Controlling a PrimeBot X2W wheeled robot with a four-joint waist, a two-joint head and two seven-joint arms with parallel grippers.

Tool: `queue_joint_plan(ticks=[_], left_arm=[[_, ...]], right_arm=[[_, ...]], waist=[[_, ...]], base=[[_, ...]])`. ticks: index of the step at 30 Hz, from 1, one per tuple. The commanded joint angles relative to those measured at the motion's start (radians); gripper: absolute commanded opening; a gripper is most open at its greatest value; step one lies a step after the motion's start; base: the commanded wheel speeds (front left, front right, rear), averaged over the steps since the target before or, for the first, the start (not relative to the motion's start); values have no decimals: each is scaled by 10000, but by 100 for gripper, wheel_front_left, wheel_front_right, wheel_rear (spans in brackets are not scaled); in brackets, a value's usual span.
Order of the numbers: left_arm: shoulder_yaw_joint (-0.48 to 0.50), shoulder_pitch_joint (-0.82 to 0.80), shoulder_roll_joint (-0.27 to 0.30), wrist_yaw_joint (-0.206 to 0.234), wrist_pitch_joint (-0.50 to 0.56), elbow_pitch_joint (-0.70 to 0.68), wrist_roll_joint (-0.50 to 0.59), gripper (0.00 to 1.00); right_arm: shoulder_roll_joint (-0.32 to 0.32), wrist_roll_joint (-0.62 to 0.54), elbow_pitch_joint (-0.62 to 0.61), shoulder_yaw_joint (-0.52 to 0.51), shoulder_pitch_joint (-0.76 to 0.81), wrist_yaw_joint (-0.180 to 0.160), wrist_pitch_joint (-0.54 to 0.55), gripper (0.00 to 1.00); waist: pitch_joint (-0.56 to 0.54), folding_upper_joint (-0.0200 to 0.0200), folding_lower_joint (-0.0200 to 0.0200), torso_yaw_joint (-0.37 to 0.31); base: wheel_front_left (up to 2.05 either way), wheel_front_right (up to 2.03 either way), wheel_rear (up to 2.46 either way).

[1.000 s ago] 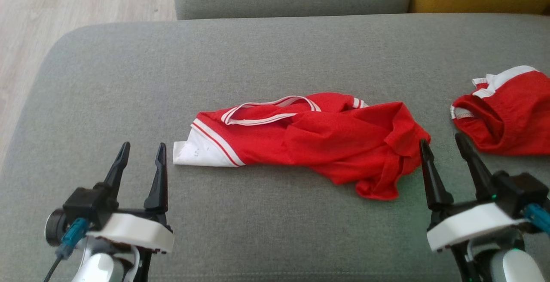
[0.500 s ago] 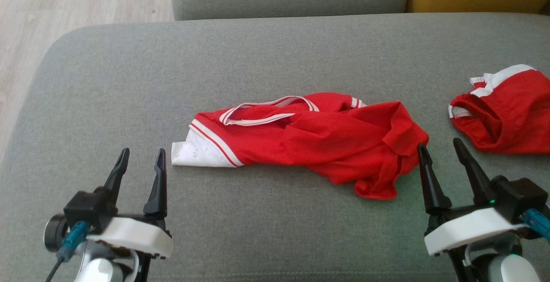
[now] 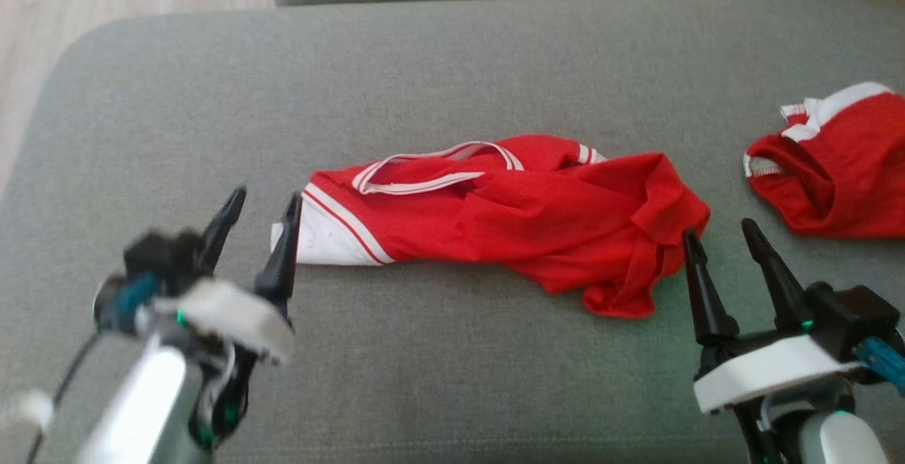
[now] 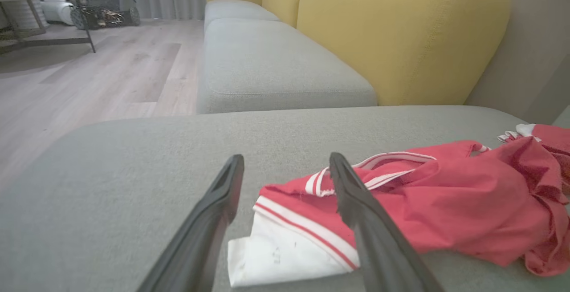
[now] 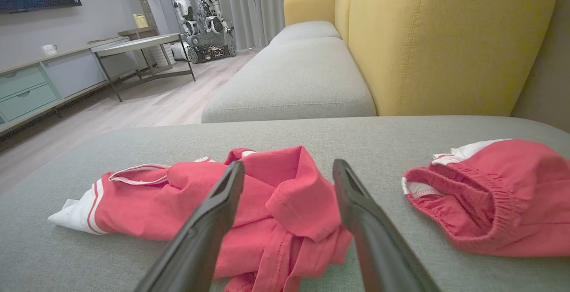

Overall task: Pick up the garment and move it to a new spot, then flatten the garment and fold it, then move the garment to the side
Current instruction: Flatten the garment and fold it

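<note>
Garment [image 3: 509,223] lies crumpled on the sofa [image 3: 452,68]; left end effector [image 3: 267,196] and right end effector [image 3: 719,230], both wide open and empty, flank its ends, probably to lift it.

The grey cushion [image 3: 452,61] carries a crumpled red garment [image 3: 537,223] mid-surface and red shorts [image 3: 834,167] toward its right side.

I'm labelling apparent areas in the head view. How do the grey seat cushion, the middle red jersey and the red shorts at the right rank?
1. grey seat cushion
2. red jersey
3. red shorts, though the picture's edge cuts them off, so their full size is unsure.
</note>
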Motion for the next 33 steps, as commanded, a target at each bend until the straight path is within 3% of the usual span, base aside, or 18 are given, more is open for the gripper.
queue_joint_plan(ticks=[1,10,24,25,27,33], left_arm=[[298,-972,212,-242,283,106,-223,100],[89,-2340,-34,-1437,1571,3198,-1309,100],[-147,-3243,-37,-2000,1358,5815,-1693,100],[-204,-3283,-65,-2038,1329,5864,-1746,93],[-337,-3327,-96,-2094,1205,5864,-1829,0],[-550,-3252,48,-2143,441,5309,-1854,0]], right_arm=[[-46,64,-383,314,-608,-7,-10,100],[-35,162,-174,521,-1015,-7,-203,100],[-29,459,108,571,-1293,-7,-441,100],[-29,469,123,574,-1305,-7,-449,100],[-29,497,150,558,-1309,-7,-468,100],[-29,633,200,489,-1209,-7,-495,100]], waist=[[224,0,0,-136],[877,0,0,-693],[1256,0,0,-994],[1259,0,0,-1004],[1248,0,0,-1012],[1148,0,0,-966]], base=[[0,0,0],[0,0,0],[0,0,0],[0,0,0],[0,0,0],[0,0,0]])
